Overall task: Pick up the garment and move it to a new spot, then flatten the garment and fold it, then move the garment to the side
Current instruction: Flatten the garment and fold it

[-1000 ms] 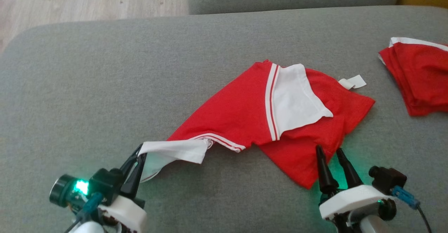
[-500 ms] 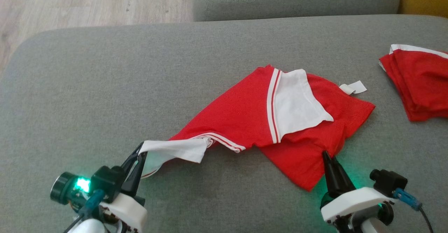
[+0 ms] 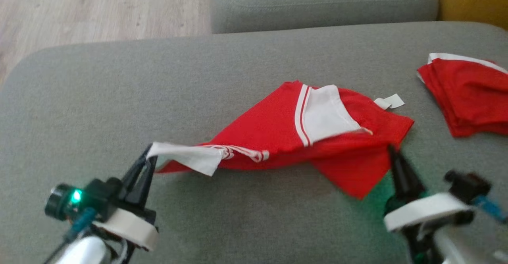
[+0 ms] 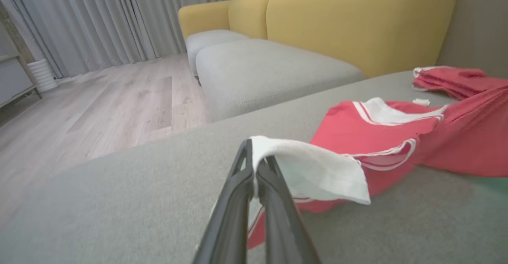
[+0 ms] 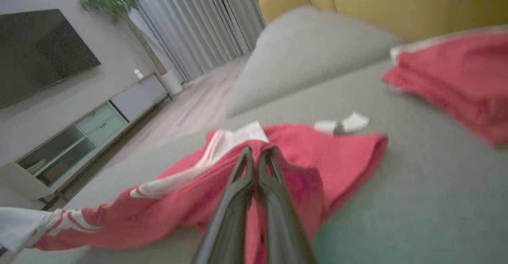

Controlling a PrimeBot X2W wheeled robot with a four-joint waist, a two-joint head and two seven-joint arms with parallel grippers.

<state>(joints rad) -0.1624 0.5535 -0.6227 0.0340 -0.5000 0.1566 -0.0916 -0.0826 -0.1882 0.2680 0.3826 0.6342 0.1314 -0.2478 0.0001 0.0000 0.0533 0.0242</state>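
Note:
The garment [image 3: 274, 137], red with white panels and white stripes, stretches across the grey sofa cushion [image 3: 238, 69] and is partly lifted off it. My left gripper [image 3: 147, 161] is shut on its white end [image 4: 313, 164] at the lower left of the head view. My right gripper [image 3: 393, 153] is shut on the red edge [image 5: 293, 157] near the garment's right side. Both wrist views show closed fingers pinching cloth, with the fabric sagging loosely between the two grips.
A second folded red garment [image 3: 468, 93] lies at the cushion's right edge. A small white tag [image 3: 391, 102] sits just beyond the held garment. Wooden floor [image 3: 99, 10] lies past the cushion's far left; another grey cushion [image 3: 321, 2] and yellow sofa back [image 4: 357, 22] stand behind.
My right gripper has closed on the garment's red edge and risen with it. Both grippers have lifted, raising the cloth partly off the cushion. The head camera has shifted slightly.

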